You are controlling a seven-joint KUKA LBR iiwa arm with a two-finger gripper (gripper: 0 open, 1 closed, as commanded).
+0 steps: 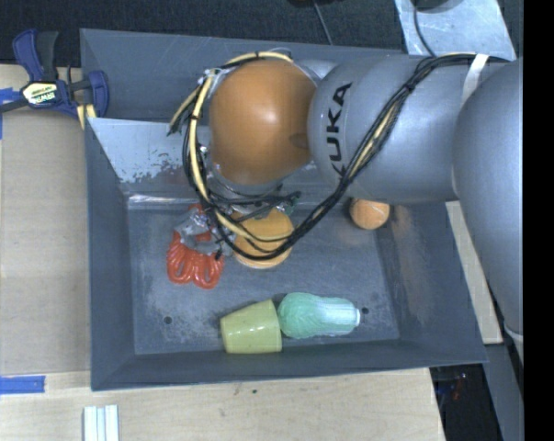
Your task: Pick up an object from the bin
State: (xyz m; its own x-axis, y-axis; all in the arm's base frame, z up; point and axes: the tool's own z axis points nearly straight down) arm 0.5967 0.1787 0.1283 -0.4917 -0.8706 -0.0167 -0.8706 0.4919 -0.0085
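1. Bin (111,246), grey metal: my pincer (207,235) hangs mid-frame under my wrist; whether it is apart or together, I cannot tell.
2. Tan bun-shaped toy (263,254), just right of it: probably light, rounded and slippery.
3. Red looped piece (192,266), just lower left: looks thin and stiff; I'd take one loop's edge.

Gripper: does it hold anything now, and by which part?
Cannot be told: the orange wrist cover hides it, over a tan round thing beside a red looped thing.
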